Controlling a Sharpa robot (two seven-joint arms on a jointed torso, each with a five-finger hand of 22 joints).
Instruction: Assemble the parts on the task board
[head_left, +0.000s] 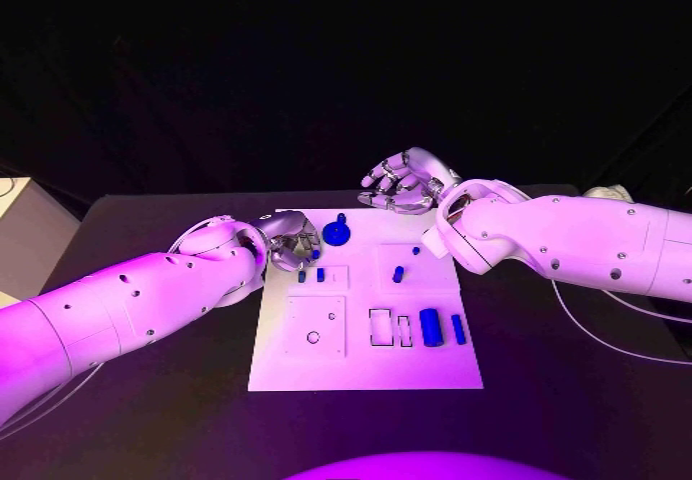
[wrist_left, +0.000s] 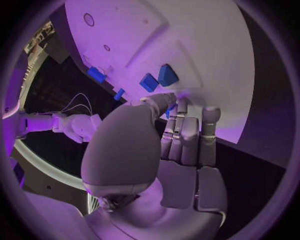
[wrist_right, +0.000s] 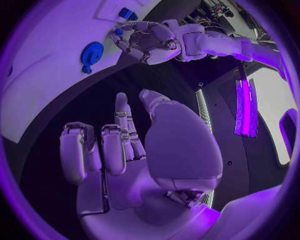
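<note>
The white task board (head_left: 361, 355) lies in the middle of the black table. My left hand (head_left: 293, 243) hovers low over its far left corner, fingertips down at the board (wrist_left: 206, 60). A small blue part (wrist_left: 169, 112) shows as a sliver by the opening fingertips, let go. A round blue part with a knob (head_left: 336, 232) stands just right of that hand. My right hand (head_left: 404, 182) hangs past the board's far edge, fingers (wrist_right: 119, 140) apart and the palm bare. From the right wrist I see the left hand (wrist_right: 150, 40) and the round blue part (wrist_right: 92, 53).
Small blue pieces (head_left: 320, 274) (head_left: 397, 273) sit mid-board. A blue cylinder (head_left: 430, 326) and a slimmer blue bar (head_left: 459, 328) lie at the right, next to a rectangular slot (head_left: 381, 327). Thin cables (head_left: 620, 330) trail off the right arm. A pale box (head_left: 29, 235) stands far left.
</note>
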